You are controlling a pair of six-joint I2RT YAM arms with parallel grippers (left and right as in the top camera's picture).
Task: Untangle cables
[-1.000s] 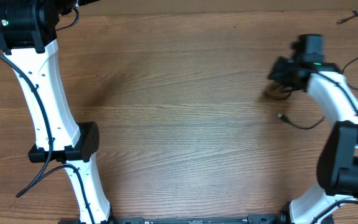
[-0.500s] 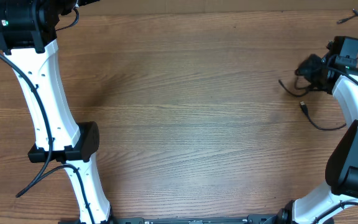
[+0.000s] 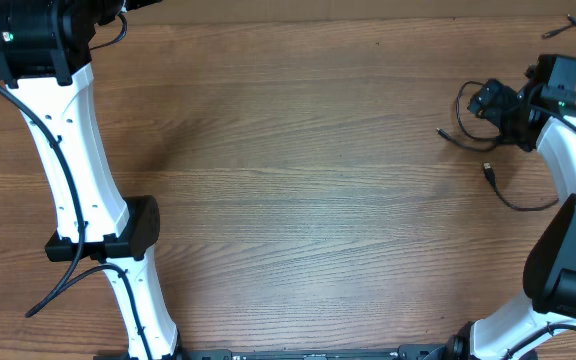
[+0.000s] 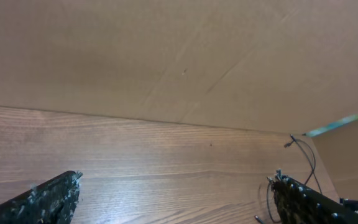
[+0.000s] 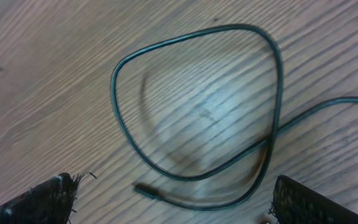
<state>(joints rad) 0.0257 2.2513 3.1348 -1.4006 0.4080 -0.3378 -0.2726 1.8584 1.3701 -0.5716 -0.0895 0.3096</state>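
Wooden table [image 3: 298, 200] from above. At far left, the left gripper [image 4: 174, 180] is cut off by the overhead view's top edge; its wrist camera shows the fingers [image 4: 48, 199] spread wide, holding nothing. At far right, the right gripper [image 5: 174, 185] hovers, jaws apart, above a looped black cable [image 5: 277, 93] lying flat; the cable's far end runs out of view.

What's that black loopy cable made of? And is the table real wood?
The cable looks coated in rubber or soft plastic: it is smooth, dark and slightly shiny, and it bends into a soft loop. The table looks like wood or a wood-print laminate, with brown grain lines and a faint sheen. The pictures cannot say which.
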